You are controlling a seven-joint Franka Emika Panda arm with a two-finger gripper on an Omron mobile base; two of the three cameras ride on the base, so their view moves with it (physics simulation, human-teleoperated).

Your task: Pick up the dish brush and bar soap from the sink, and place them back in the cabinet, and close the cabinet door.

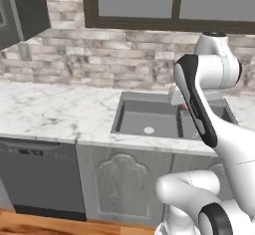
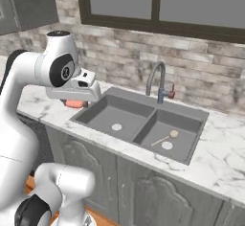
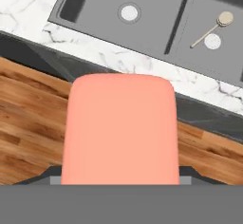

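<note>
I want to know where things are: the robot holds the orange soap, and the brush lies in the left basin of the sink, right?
Nearly. The brush lies in the right basin of the sink, by the drain, as the right base view shows. The end effector does hold the orange soap.

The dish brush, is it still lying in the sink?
Yes, the dish brush lies on the bottom of the right basin of the sink, next to the round drain.

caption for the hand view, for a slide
Soap held in the gripper above the floor, with the brush left in the sink's right basin.
</note>
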